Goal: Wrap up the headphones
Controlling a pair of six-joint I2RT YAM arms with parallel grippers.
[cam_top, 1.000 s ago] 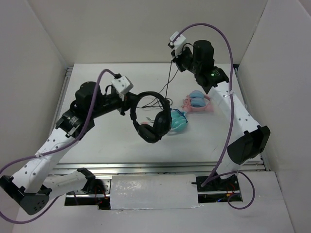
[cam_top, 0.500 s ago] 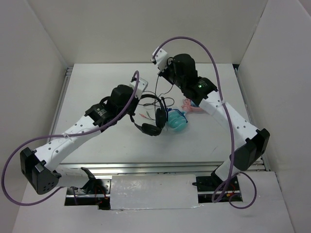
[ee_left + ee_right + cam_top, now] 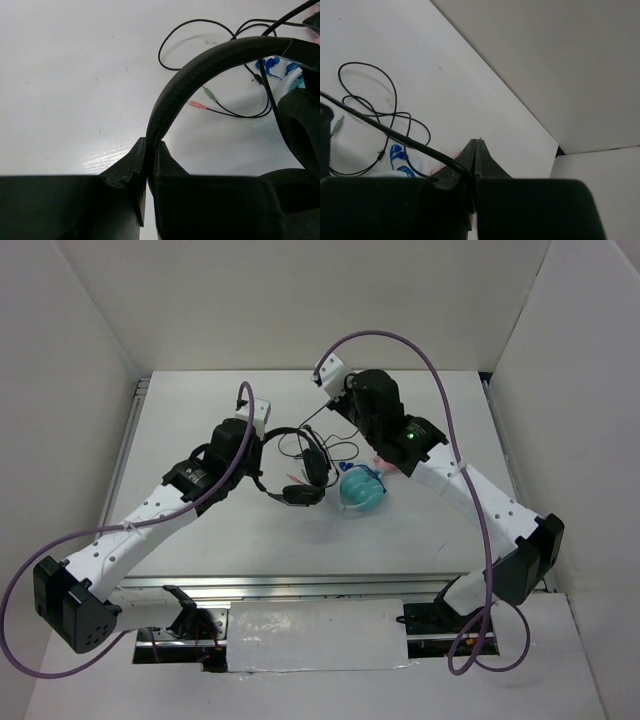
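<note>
The black headphones (image 3: 296, 468) hang tilted just above the table at its middle. My left gripper (image 3: 265, 446) is shut on their headband (image 3: 210, 62); its pads (image 3: 136, 159) pinch the band near its middle, and one earcup (image 3: 299, 131) fills the right edge of the left wrist view. My right gripper (image 3: 344, 412) is behind them, shut on the thin black cable (image 3: 395, 134), which runs taut from its jaws to the lower left. The rest of the cable (image 3: 200, 30) lies in loose loops on the table, ending in a pink plug and a green plug (image 3: 197, 105).
Teal headphones (image 3: 360, 488) lie just right of the black ones. Pink-and-blue headphones (image 3: 384, 462) are mostly hidden under my right arm. White walls close in the table at the back and on both sides. A metal rail (image 3: 300, 585) runs along the near edge.
My left gripper has carried the headphones left and lower, toward the table. My right gripper has come toward the near edge with the cable in it, and the cable loops have shifted.
</note>
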